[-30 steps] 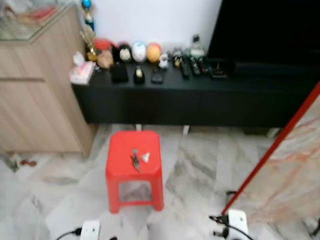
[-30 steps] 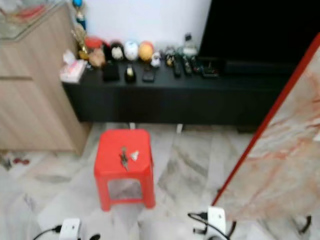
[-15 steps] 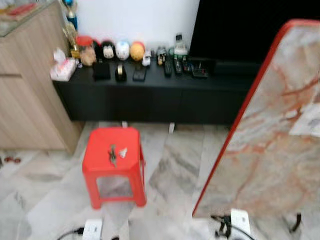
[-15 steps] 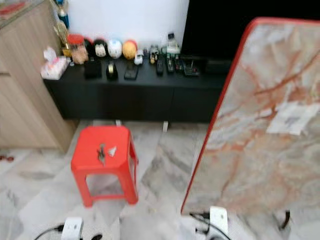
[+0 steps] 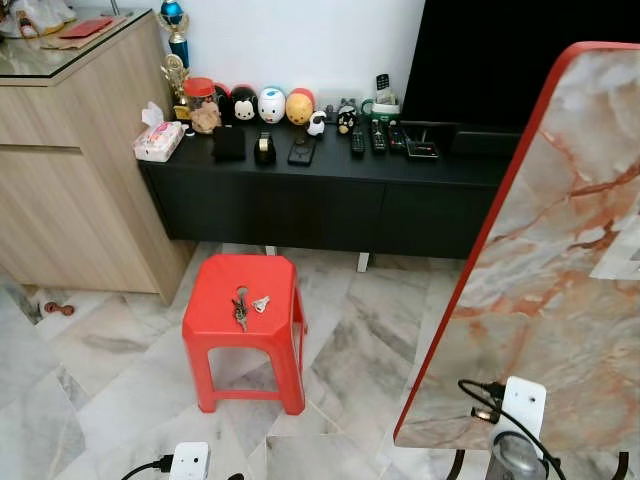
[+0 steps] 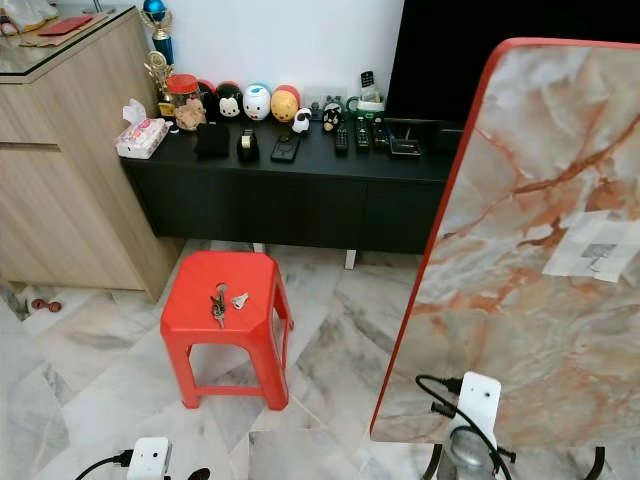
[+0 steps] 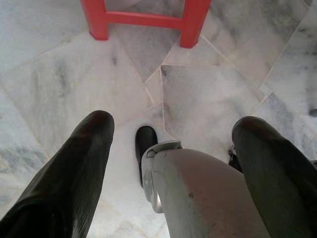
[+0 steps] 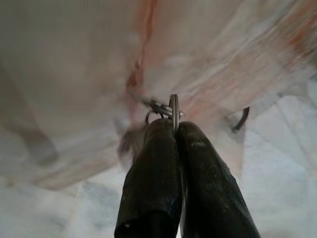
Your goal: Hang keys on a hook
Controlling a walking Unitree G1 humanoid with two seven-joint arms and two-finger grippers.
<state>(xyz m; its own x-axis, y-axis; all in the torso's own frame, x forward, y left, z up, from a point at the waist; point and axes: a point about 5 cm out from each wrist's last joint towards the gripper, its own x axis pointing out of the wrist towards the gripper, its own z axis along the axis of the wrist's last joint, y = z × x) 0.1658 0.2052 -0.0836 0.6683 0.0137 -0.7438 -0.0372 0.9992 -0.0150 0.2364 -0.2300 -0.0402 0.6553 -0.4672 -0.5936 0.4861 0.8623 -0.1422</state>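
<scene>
Our right gripper (image 8: 174,130) fingers pinch a key ring (image 8: 173,108) at its edge; left gripper (image 7: 173,144) fingers spread, empty. Thin hold: ring could slip before any hook.

Red stool (image 5: 245,300) on marble floor (image 5: 110,390) w/ keys (image 5: 240,309) atop.

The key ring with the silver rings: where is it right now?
In the right wrist view the key ring is pinched at the tip of the shut right tool, close against the red-edged marble panel.

No text, label, brand or number is legible anywhere.
</scene>
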